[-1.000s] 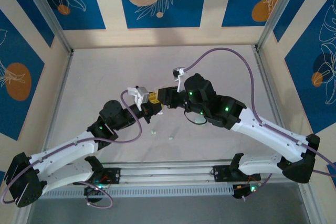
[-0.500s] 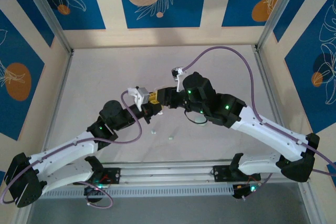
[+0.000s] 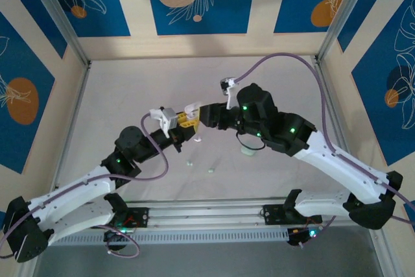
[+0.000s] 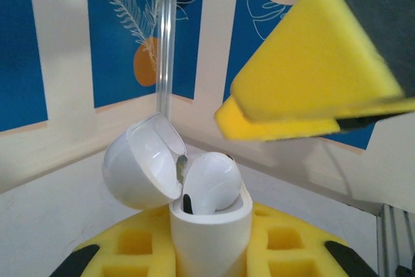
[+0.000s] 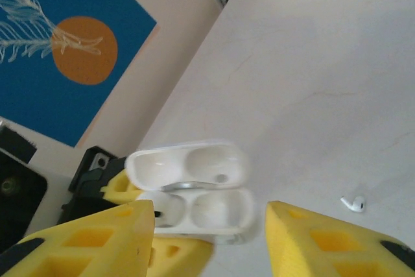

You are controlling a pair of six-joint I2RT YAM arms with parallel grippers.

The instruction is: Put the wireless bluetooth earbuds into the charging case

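Note:
My left gripper (image 4: 211, 254) is shut on the base of a white charging case (image 4: 211, 228), held upright with its lid (image 4: 139, 167) swung open. One white earbud (image 4: 211, 183) sits in a case slot, its top standing above the rim. In the right wrist view that earbud (image 5: 165, 211) fills the left slot and the right slot (image 5: 220, 209) is empty. My right gripper (image 5: 207, 241) hangs open just above the case, nothing between its yellow pads (image 5: 84, 241). From above, the left gripper (image 3: 187, 123) and the right gripper (image 3: 200, 112) meet at mid-table.
Two loose earbuds (image 3: 189, 162) (image 3: 211, 170) lie on the table near the front. Another lies by the case (image 5: 353, 204). A pale rounded thing (image 3: 249, 150) shows partly under the right arm. Patterned walls enclose the table.
My right gripper has opened and pulled back a little from the case, leaving the white earbud in its slot. The left gripper still grips the case.

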